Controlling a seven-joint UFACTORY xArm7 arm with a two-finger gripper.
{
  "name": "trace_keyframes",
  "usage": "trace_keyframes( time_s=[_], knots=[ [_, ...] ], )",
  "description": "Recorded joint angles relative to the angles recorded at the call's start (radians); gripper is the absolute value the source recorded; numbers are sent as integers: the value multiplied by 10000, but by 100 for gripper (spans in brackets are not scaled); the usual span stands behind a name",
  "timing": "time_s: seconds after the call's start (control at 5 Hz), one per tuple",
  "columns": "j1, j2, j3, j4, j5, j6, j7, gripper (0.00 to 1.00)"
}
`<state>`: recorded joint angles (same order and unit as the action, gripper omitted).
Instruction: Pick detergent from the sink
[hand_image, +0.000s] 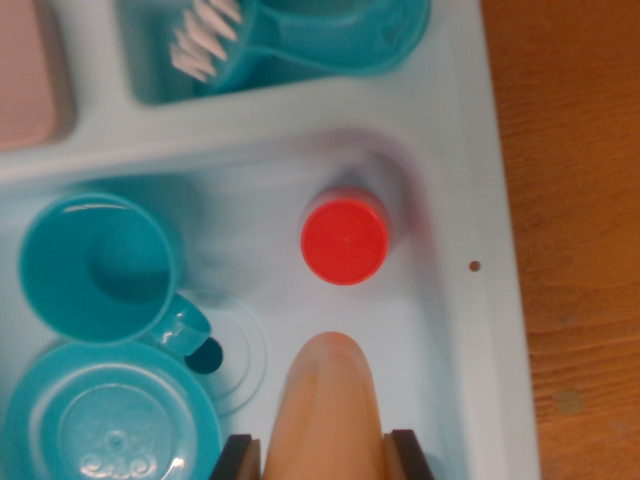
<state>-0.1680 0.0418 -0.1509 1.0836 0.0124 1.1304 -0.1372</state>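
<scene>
Centre the pincer (328, 425) over the red round plastic detergent cap (344, 241), at twelve o'clock from its orange fingertip; whether it is released or clenched I cannot tell.

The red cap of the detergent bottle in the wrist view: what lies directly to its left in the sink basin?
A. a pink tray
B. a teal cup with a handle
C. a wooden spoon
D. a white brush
B: in the sink, the teal cup stands to the wrist view's left of the red cap; the brush lies in the upper compartment.
</scene>
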Motion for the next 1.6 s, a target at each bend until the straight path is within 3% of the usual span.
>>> trace_keyframes(
  time_s=[0.2,0.4,0.6,0.8,1.0,1.2,1.4,1.6],
  knots=[
    [0,0,0,0,0,0,0,100],
    [4,-110,2,357,-20,465,16,100],
    [4,-110,2,357,-20,465,16,100],
    [8,-215,4,703,-39,916,32,100],
    [8,-215,4,703,-39,916,32,100],
    [12,-333,5,1087,-60,1417,49,100],
    [12,-333,5,1087,-60,1417,49,100],
    [16,-444,7,1448,-79,1886,66,100]
  ],
)
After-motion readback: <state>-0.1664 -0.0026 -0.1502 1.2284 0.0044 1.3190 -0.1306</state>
